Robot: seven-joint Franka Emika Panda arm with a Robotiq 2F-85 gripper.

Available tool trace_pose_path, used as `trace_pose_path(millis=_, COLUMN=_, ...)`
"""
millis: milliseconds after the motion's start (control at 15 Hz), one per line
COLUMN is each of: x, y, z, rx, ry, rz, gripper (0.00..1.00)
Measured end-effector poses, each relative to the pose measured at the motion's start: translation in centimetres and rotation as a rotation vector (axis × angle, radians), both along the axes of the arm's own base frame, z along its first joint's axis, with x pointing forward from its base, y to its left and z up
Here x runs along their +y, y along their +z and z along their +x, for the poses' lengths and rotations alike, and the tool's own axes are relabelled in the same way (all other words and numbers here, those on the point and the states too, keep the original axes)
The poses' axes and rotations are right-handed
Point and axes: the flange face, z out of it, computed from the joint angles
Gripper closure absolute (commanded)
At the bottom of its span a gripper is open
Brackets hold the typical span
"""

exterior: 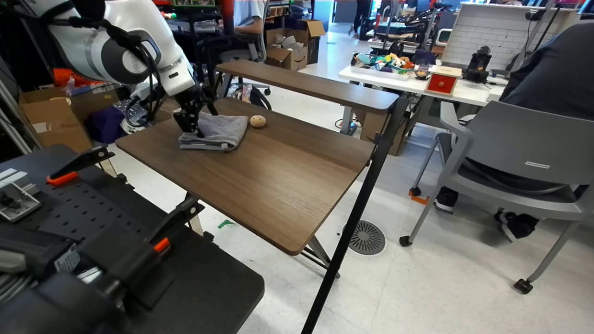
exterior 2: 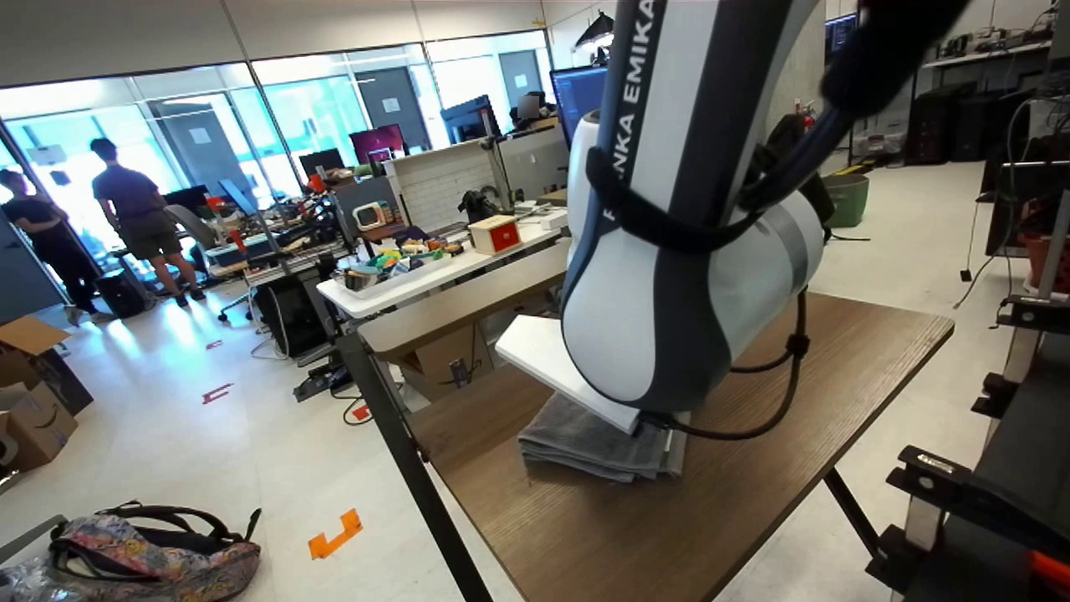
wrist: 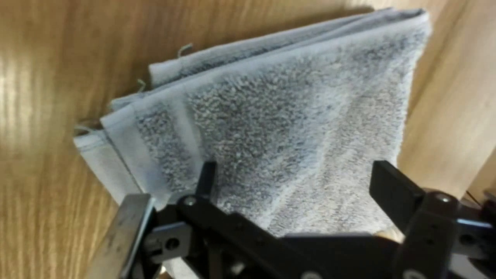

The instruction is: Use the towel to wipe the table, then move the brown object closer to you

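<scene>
towel (wrist: 271,128): partly hidden by tool (wrist: 294,168) | table (exterior 2: 644,535): cut off below, in an exterior view

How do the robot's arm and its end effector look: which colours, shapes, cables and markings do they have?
The arm is white and rounded, with dark grey bands, light "EMIKA" lettering, a black strap and looping black cables. The end effector is black, with two angular fingers and round-headed screws.

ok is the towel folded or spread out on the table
Folded. The wrist view shows the towel with stacked edges, and in an exterior view its layers lie piled on the table.
</scene>
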Motion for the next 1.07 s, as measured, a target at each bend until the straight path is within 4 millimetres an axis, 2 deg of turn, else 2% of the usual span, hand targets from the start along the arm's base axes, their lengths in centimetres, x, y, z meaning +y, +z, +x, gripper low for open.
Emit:
trace_pose_path(millis=133, x=-0.7, y=0.2, z=1.6, rx=-0.042, ry=-0.073, rz=0.003, gripper=0.0)
trace_pose_path(millis=267, x=-2.5, y=-0.5, z=2.9, rx=-0.051, ry=-0.134, rz=-0.014, gripper=0.0)
trace_pose_path(millis=533, x=-5.9, y=-3.0, z=3.0, rx=0.125, ry=-0.168, rz=-0.032, gripper=0.0)
trace_pose_path(millis=667, x=-6.8, y=-3.4, z=3.0, rx=0.191, ry=-0.145, rz=-0.004, gripper=0.0)
trace_pose_path(millis=867, x=-6.6, y=-3.2, z=2.7, rx=0.294, ry=-0.12, rz=0.074, gripper=0.0)
trace_pose_path(millis=1067, x=-4.5, y=-2.9, z=2.3, rx=0.349, ry=-0.147, rz=0.147, gripper=0.0)
